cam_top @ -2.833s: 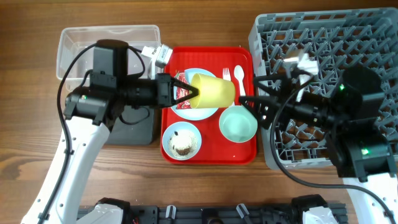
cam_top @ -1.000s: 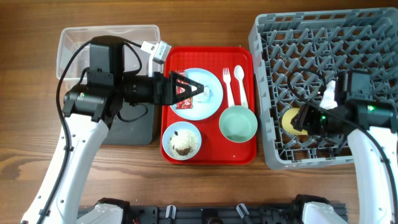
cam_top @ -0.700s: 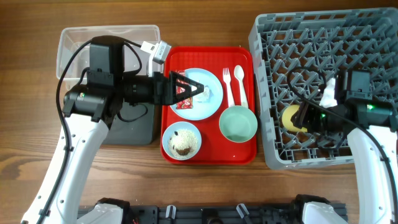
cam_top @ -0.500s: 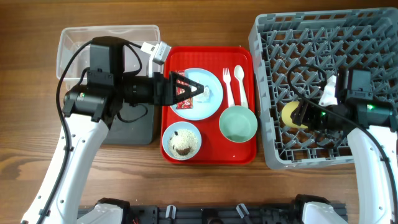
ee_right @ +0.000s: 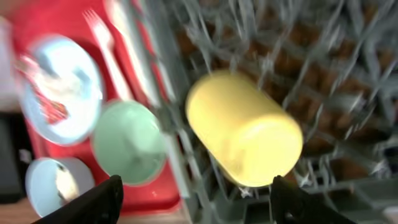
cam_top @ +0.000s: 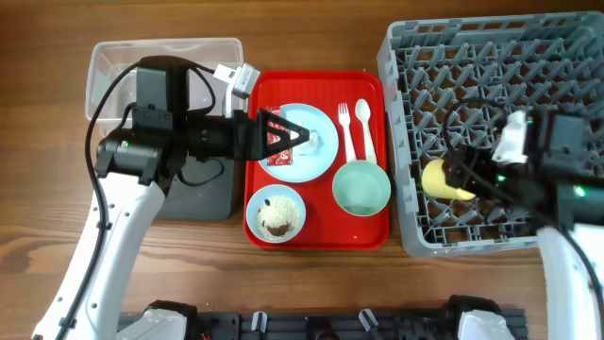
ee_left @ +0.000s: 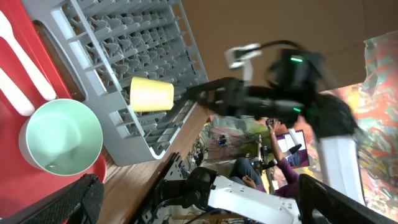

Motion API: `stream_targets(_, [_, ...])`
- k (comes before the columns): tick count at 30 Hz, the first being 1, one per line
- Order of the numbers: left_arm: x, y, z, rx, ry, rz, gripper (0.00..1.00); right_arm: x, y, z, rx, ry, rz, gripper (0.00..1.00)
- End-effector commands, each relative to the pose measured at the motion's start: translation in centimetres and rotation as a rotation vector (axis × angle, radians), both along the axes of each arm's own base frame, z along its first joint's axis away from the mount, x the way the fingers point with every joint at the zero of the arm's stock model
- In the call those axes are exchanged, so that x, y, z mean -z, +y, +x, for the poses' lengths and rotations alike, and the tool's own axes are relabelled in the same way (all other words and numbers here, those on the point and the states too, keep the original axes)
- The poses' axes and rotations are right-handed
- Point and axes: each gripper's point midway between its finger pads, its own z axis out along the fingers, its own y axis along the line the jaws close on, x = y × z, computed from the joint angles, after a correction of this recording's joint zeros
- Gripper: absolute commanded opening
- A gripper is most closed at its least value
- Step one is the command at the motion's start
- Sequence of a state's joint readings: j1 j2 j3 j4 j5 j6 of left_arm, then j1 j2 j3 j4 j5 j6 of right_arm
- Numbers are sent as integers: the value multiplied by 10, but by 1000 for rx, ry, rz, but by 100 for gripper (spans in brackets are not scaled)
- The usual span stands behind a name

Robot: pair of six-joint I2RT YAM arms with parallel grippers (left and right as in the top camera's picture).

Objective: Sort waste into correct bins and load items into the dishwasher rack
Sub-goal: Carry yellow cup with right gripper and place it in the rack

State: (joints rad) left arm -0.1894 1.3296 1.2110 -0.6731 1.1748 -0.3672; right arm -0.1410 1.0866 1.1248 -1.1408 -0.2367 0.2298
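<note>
The small yellow cup (cam_top: 437,178) lies on its side among the pegs at the left front of the grey dishwasher rack (cam_top: 491,57). It also shows in the right wrist view (ee_right: 242,127) and the left wrist view (ee_left: 151,93). My right gripper (cam_top: 464,174) is open just right of the cup, which is free of its fingers. My left gripper (cam_top: 291,135) is open and empty above the light blue plate (cam_top: 316,117), which bears the red wrapper (cam_top: 276,153) and the white tissue (cam_top: 323,142). The mint-green bowl (cam_top: 360,187), the white fork (cam_top: 345,127) and the spoon (cam_top: 363,123) lie on the red tray (cam_top: 373,238).
The small light blue bowl (cam_top: 276,212) with rice-like scraps sits at the tray's front left. The clear tub (cam_top: 113,66) stands at the back left. The black tray (cam_top: 203,194) lies in front of it, partly under my left arm.
The yellow cup went from over the red tray into the rack. My right gripper has let go of it and is rising, blurred. My left arm has stayed put for the last second.
</note>
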Motion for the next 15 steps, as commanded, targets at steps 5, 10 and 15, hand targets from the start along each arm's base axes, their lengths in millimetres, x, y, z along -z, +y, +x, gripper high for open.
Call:
stream_targets(5, [-4,0,-1,7,-34,-1,100,-52,-13,-21,49,-130,-93,73])
stream_targets(10, [-4,0,-1,8,-34,-1,100,-26,-30,-11,150,-10,-130,27])
stream_targets(15, [-4,0,-2,8,-31,0,100,12,-29,2,167,161,-83,13])
